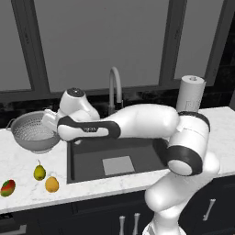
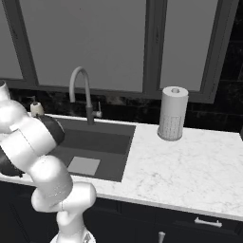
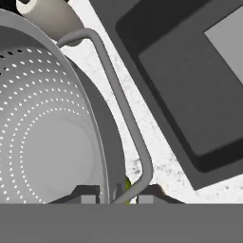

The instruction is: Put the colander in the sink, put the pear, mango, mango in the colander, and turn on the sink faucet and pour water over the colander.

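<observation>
In the left base view, 1 red-green mango (image 1: 8,187) is lying at the counter's far left, its long axis running left to right, with the pear (image 1: 39,172) standing stem up and the orange-yellow mango (image 1: 52,184) beside it. Behind them the colander (image 1: 36,132) is tilting, its mouth facing up and toward the camera, left of the sink (image 1: 87,158). The gripper (image 3: 116,195) is clenching the colander's rim beside its wire handle (image 3: 124,111). The sink faucet (image 1: 115,87) is arching forward. No writing is legible.
</observation>
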